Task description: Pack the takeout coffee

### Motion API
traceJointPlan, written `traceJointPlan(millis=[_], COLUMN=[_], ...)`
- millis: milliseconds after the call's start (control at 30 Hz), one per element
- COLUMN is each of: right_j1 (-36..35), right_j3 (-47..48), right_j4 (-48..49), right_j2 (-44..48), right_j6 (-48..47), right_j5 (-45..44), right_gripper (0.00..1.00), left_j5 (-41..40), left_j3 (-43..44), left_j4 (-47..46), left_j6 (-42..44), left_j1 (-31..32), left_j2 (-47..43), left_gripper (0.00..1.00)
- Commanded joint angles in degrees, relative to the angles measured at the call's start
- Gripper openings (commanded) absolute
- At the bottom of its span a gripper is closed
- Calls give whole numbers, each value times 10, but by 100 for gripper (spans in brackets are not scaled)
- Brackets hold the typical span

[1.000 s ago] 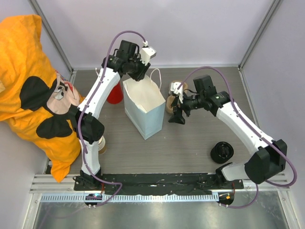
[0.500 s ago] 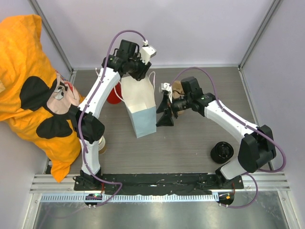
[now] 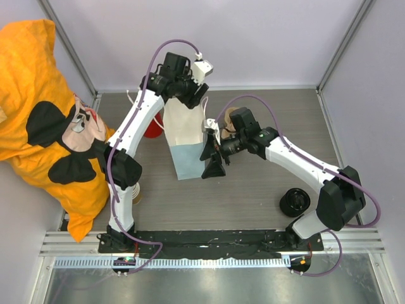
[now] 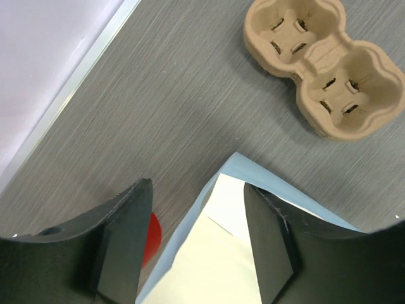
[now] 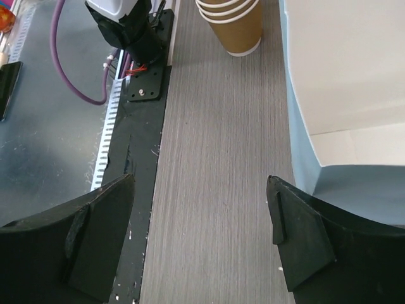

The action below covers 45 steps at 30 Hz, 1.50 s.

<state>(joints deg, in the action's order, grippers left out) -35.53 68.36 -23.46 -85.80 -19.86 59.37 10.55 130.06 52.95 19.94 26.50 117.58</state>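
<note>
Takeout coffee cups visible. One bag [image 3: 184,140], now turned narrower; left gripper [image 4: 197,190] has widened, straddling its rim, unclamped. Right gripper [image 5: 201,183], wide and empty, has shifted to its 4 o'clock. One cup carrier [image 4: 326,63].

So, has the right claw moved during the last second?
Yes. The right claw has slid left, away from the black lids, which stayed put, and is now close beside the pale blue bag.

The paper bag [image 3: 183,142] is mid-table, with the cup carrier [image 4: 323,63] just to its right, toward the back. The stack of cups [image 3: 135,194] stands at the near left. The lids [image 3: 294,201] lie at the near right, well apart from the bag.
</note>
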Motion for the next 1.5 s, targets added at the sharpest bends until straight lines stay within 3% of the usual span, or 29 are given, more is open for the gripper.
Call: traceJointPlan(millis=[0, 67, 133, 300, 367, 533, 667, 800, 933, 1067, 1200, 1467], right_j1=[-17, -17, -18, 1, 37, 94, 123, 174, 194, 197, 197, 197], right_j3=[39, 51, 56, 107, 128, 181, 189, 223, 308, 417, 502, 556], right_j4=[32, 32, 28, -72, -123, -299, -307, -303, -307, -341, -364, -385], right_j2=[-8, -12, -10, 9, 26, 49, 55, 9, -103, -217, -306, -385], right_j6=[22, 29, 31, -31, -51, -202, -242, -279, -301, -307, -315, -348], right_j5=[0, 1, 0, -37, -48, -111, -213, -242, -274, -298, -318, -345], right_gripper=[91, 91, 91, 92, 92, 92, 91, 83, 75, 61, 61, 61], left_j5=[11, 17, 25, -10, -30, -47, -55, -62, -77, -68, -61, -44], left_j3=[22, 22, 19, 15, 12, 2, -12, -12, 8, -60, -186, -254], left_j4=[-19, -18, -21, -47, -56, -60, -61, -47, -5, 13, -1, 23], left_j6=[1, 0, -1, -12, -19, -46, -68, -97, -124, -144, -114, -107], left_j1=[7, 7, 8, 7, 5, -5, -12, -32, -64, -110, -128, -173], left_j2=[-3, -4, -9, -22, -34, -67, -109, -140, -168, -238, -335, -391], left_gripper=[67, 73, 86, 98, 100, 100, 100, 100, 100, 100, 100, 100])
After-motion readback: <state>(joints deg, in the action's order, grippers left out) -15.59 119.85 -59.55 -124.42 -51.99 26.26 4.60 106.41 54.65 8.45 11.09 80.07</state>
